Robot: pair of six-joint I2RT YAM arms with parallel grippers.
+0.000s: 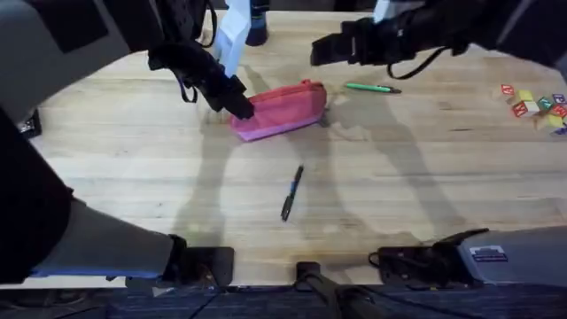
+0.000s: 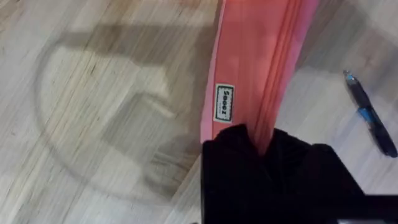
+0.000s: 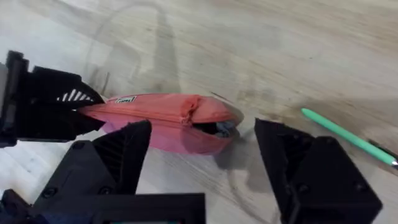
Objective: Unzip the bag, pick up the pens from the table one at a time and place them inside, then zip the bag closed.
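The pink-red bag (image 1: pixel 282 108) lies on the table (image 1: pixel 133 168), toward the back middle. My left gripper (image 1: pixel 239 106) is shut on the bag's left end; the left wrist view shows the black fingers (image 2: pixel 230 149) clamped over the zipper seam of the bag (image 2: pixel 249 62). My right gripper (image 1: pixel 319 53) hovers open above and behind the bag's right end, where the bag (image 3: pixel 161 115) gapes slightly at the zipper pull (image 3: pixel 225 129). The green pen (image 1: pixel 372 88) lies right of the bag. The black-and-blue pen (image 1: pixel 291 192) lies nearer the front.
Coloured letter blocks (image 1: pixel 536 102) sit at the far right edge. A dark bottle (image 1: pixel 257 27) stands behind the bag. Bare wood stretches left and right of the dark pen.
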